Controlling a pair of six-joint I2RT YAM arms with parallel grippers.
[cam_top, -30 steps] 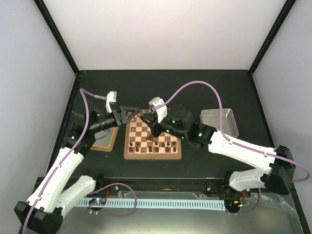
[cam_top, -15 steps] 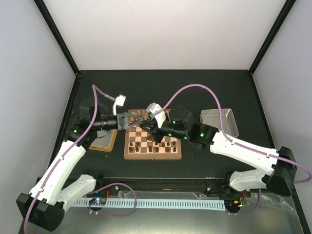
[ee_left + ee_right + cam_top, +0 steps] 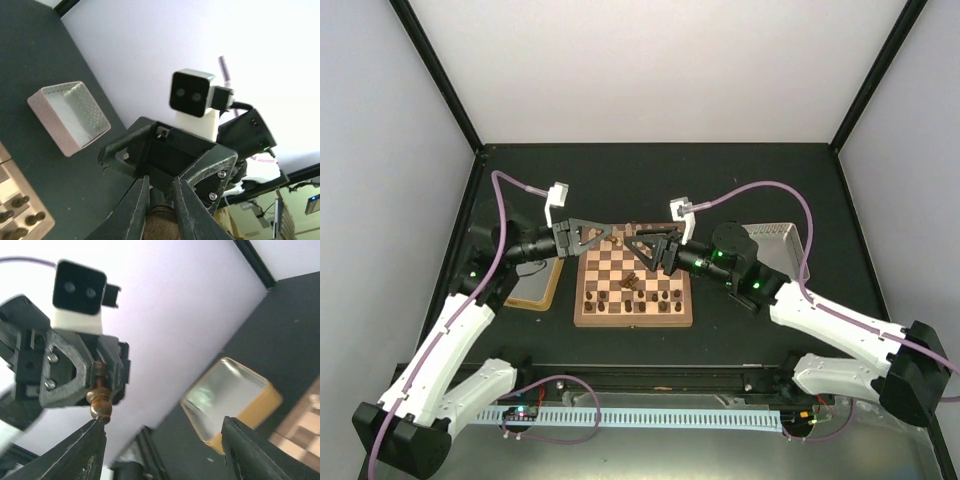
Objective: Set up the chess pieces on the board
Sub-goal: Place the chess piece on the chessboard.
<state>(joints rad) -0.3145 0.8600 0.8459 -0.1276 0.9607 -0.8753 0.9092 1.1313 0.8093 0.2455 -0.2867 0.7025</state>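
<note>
Lying by the worktop's left edge is a gold-rimmed tray [image 3: 533,304], and just right of it the left gripper [image 3: 608,238] hovers over the far left corner of the square wooden chessboard with light and dark checks [image 3: 620,320]. Its fingers are pinched tight on a small dark brown turned wooden chess piece [image 3: 99,399], held in the air. The board sits about mid-worktop, with more dark chessmen [image 3: 642,297] in its near rows. Opposite, the right gripper [image 3: 632,246] hangs over the board's far side, fingers spread wide and empty, with a grey rectangular box [image 3: 70,112] towards the right edge.
</note>
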